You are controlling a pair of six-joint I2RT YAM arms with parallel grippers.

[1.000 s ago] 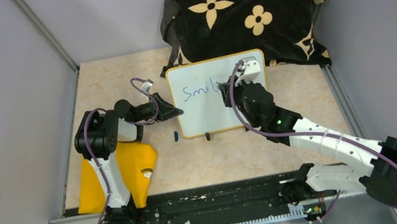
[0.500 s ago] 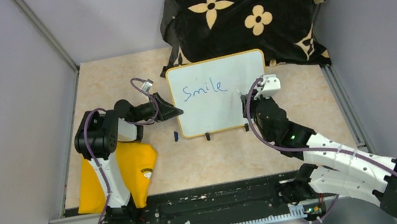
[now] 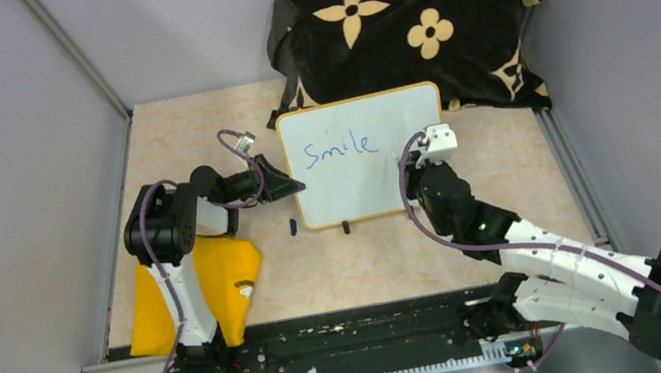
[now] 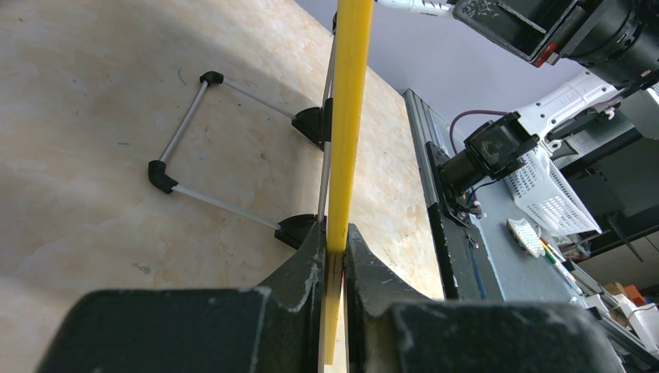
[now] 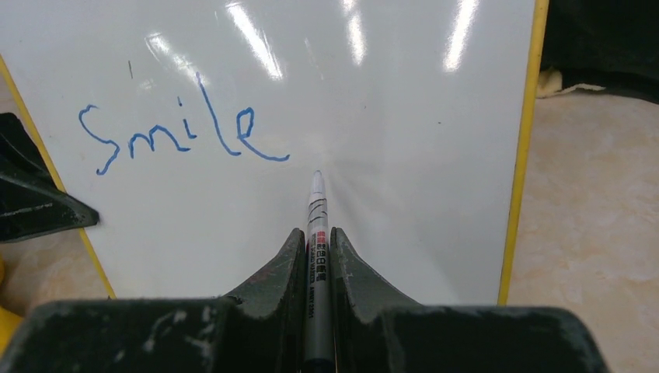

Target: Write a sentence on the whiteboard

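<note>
Now, whiteboard (image 3: 369,180): blue "Smile" written up top.
Your left fingers (image 4: 307,268): clamped on its 9 o'clock rim.
Your right fingers (image 5: 289,264): gripping marker (image 5: 317,214), tip 4 o'clock from the "e".

White arm links (image 3: 572,258), black joints (image 3: 169,224), purple cables (image 3: 403,189)

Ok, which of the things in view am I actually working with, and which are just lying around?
In the job: white rectangular yellow-rimmed whiteboard; white marker pen in the right hand; left hand clamping the whiteboard's rim.
Lying about: black flowered cloth; yellow-orange bundle at the left; small dark blue piece by the whiteboard's near edge.
</note>
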